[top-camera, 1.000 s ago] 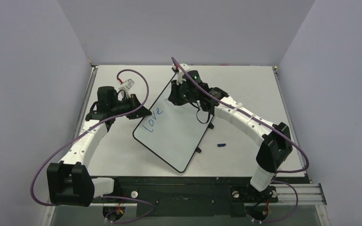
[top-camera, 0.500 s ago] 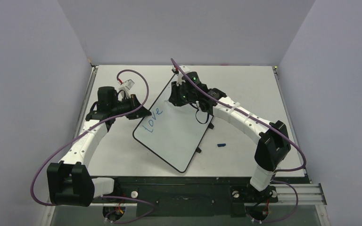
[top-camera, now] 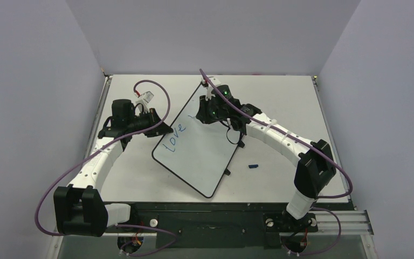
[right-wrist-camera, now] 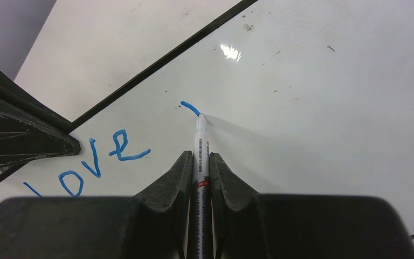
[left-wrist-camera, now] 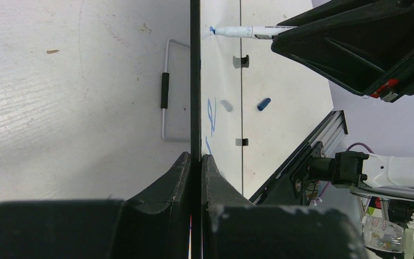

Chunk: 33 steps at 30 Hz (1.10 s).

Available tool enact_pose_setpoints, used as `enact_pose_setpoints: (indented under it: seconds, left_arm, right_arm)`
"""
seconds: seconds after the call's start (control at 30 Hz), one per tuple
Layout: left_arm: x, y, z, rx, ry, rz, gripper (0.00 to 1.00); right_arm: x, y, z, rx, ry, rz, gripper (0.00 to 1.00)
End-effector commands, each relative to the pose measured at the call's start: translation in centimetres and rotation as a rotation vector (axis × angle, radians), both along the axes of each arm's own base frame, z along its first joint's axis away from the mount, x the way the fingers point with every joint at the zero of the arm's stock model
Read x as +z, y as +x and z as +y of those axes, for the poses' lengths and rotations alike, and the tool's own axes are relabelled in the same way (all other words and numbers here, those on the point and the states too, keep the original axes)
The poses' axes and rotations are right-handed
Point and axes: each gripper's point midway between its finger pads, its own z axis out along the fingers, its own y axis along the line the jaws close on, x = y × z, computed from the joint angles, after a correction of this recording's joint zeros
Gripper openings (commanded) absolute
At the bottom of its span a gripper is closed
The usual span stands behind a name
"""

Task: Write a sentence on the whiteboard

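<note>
1. On the whiteboard (right-wrist-camera: 329,108) you can read one word of the sentence (right-wrist-camera: 94,162): "love", in blue slanted handwriting near the board's left rim.
2. Just right of that word and a little higher sits a short curved blue stroke (right-wrist-camera: 190,107). It is not a readable letter.
3. The marker (right-wrist-camera: 200,129) has a white barrel with a line of small dark print, too small for you to read.
4. Your right gripper (right-wrist-camera: 199,155) is pinched tight on the marker barrel. The blue tip touches the board at the end of that short stroke.
5. Your left gripper (left-wrist-camera: 195,157) is clamped narrow on the board's black rim, at its left edge.
6. The whiteboard lies skewed mid-table (top-camera: 280,97), one corner pointing toward the arm bases.
7. Your left arm runs forward along the left side of the table, its wrist turned in toward the board.
8. Your right arm bends at an elbow on the right, and its forearm reaches back and left over the board's far end.
9. A small blue cap (top-camera: 254,165) lies on the table just right of the board.
</note>
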Motion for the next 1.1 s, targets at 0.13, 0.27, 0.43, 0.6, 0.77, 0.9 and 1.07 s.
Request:
enact_pose_setpoints:
  seconds: [0.13,0.27,0.43,0.6,0.77,0.9,1.07]
  left_arm:
    - [3.0,0.5,-0.8,-0.054,-0.009,-0.151,0.0]
    - [2.7,0.5,-0.8,-0.06,0.008,-0.148,0.0]
    - [2.6,0.3,-0.8,-0.065,0.027,-0.153,0.0]
    - [2.4,0.3,-0.8,-0.07,0.042,-0.158,0.0]
    - [2.4,0.3,-0.8,-0.075,0.051,-0.165,0.0]
    - [2.5,0.3,-0.7,-0.073,0.054,-0.17,0.0]
    - [2.6,0.3,-0.7,-0.072,0.054,-0.172,0.0]
  right_arm:
    - [1.2,0.3,0.5,-0.005,0.023,-0.011,0.0]
    - [1.8,0.8,1.0,-0.004,0.03,-0.017,0.0]
    - [2.3,1.5,1.3,-0.009,0.032,-0.028,0.0]
    - [2.4,2.4,1.1,-0.029,0.027,-0.03,0.0]
    - [2.5,3.3,0.4,-0.056,0.027,-0.028,0.0]
    - [2.1,3.1,-0.3,-0.059,0.018,-0.021,0.0]
    - [0.8,2.1,-0.8,-0.051,0.005,0.005,0.0]
